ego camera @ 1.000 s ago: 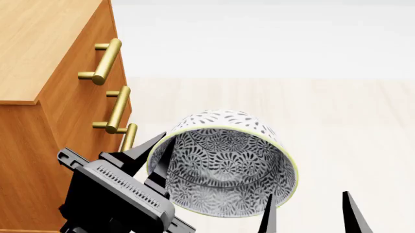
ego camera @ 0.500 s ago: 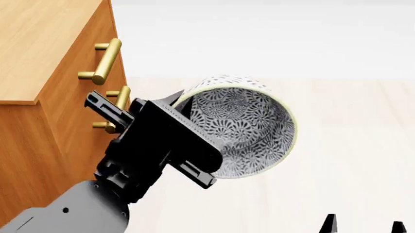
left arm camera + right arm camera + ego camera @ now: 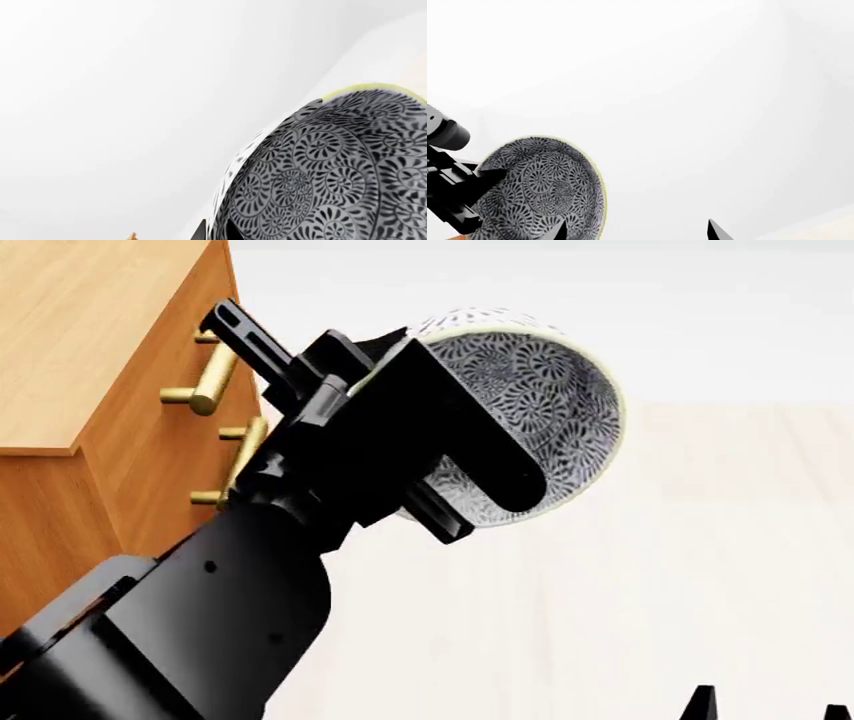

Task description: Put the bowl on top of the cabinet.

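The bowl point(image 3: 561, 410), white with a dense black floral pattern and a pale yellow rim, hangs in the air tipped on its side, its opening toward the head camera. My left gripper point(image 3: 215, 233) is shut on the bowl point(image 3: 333, 190), one finger on each side of its wall. Its black body point(image 3: 400, 430) covers the bowl's left part in the head view. The bowl is level with the cabinet's upper front, just right of the cabinet point(image 3: 80, 350). My right gripper point(image 3: 637, 231) is open and empty, low at the head view's bottom right point(image 3: 767, 710), well below the bowl point(image 3: 540, 185).
The cabinet's light wood top point(image 3: 67, 300) fills the upper left. Brass bar handles point(image 3: 220, 365) stick out from its orange-brown front, close to my left wrist. Pale wooden floor point(image 3: 694, 570) lies to the right, with a white wall behind.
My left arm has lifted the bowl from low in the view up to the cabinet's upper edge and turned it more on its side. The right gripper has sunk toward the view's bottom edge.
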Controlling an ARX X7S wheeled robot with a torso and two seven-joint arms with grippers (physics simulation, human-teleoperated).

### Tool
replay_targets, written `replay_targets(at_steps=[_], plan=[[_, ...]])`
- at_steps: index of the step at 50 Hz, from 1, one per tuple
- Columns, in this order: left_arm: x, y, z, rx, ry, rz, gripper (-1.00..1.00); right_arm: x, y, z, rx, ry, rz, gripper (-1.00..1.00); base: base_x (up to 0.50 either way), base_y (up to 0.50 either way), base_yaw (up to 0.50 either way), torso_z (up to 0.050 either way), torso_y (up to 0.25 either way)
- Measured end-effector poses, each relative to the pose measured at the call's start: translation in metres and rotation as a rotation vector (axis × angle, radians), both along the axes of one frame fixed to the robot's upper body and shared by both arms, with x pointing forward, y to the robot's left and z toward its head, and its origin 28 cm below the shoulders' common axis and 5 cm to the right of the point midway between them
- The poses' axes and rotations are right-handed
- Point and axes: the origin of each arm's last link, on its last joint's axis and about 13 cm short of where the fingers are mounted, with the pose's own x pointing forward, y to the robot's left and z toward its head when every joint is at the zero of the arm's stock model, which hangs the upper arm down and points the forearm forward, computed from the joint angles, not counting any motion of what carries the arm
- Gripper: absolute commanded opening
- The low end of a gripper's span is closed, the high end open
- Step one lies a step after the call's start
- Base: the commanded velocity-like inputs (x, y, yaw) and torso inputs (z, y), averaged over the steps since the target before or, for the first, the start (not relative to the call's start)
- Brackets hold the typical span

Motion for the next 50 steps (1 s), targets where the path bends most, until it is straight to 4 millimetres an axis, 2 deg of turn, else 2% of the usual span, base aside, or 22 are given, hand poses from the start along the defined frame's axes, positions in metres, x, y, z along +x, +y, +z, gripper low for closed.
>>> replay_targets(at_steps=[28, 50], plan=[[-0.02, -0.022, 0.06, 0.079, -0.032, 0.014, -1.0, 0.0, 0.0, -0.001, 0.002, -0.001, 0.005, 1.0, 0.0, 0.0, 0.0, 0.0, 0.0], [-0.018, -0.029, 0.121, 0.007, 0.046, 0.023, -1.0, 0.001, -0.001, 0.0, 0.006, -0.004, -0.008, 1.0, 0.0, 0.0, 0.0, 0.0, 0.0]])
